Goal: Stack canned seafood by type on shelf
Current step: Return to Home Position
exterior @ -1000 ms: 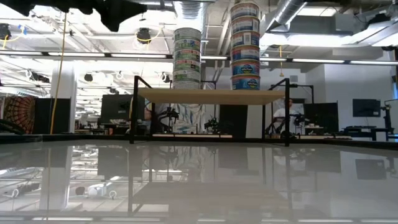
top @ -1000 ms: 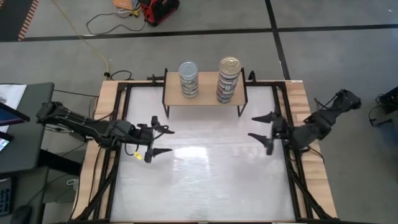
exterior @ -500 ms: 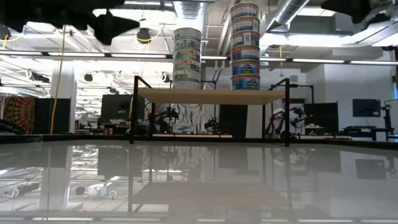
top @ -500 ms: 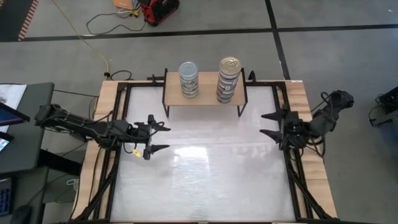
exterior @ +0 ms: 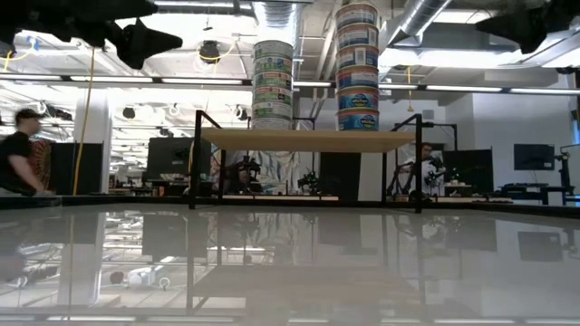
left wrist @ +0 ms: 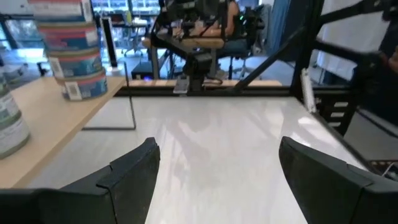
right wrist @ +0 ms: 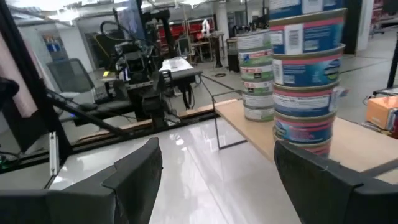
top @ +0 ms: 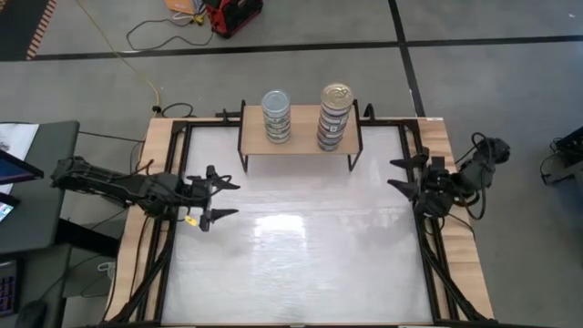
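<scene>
Two stacks of tins stand on the light-wood shelf point(top: 299, 144) at the table's far edge. The left stack point(top: 276, 115) has silver-grey lids and green-labelled tins; the taller right stack point(top: 334, 117) carries a gold lid on top and blue and pink labels. Both stacks also show in the low view, left stack point(exterior: 273, 84) and right stack point(exterior: 357, 65). My left gripper point(top: 221, 196) hangs open over the table's left side. My right gripper point(top: 396, 173) is open near the table's right edge. Neither holds anything.
The white tabletop point(top: 301, 255) stretches in front of the shelf. Black frame rails point(top: 168, 228) run along both sides. The shelf's black legs point(exterior: 194, 163) stand at the far edge. A person point(exterior: 16, 154) shows in the room beyond the table.
Both arms have drawn back: my left gripper toward the table's left edge, my right gripper toward the right edge and a little toward the far side. Both stay open and empty. The stacks have not moved. A person has come into the low view.
</scene>
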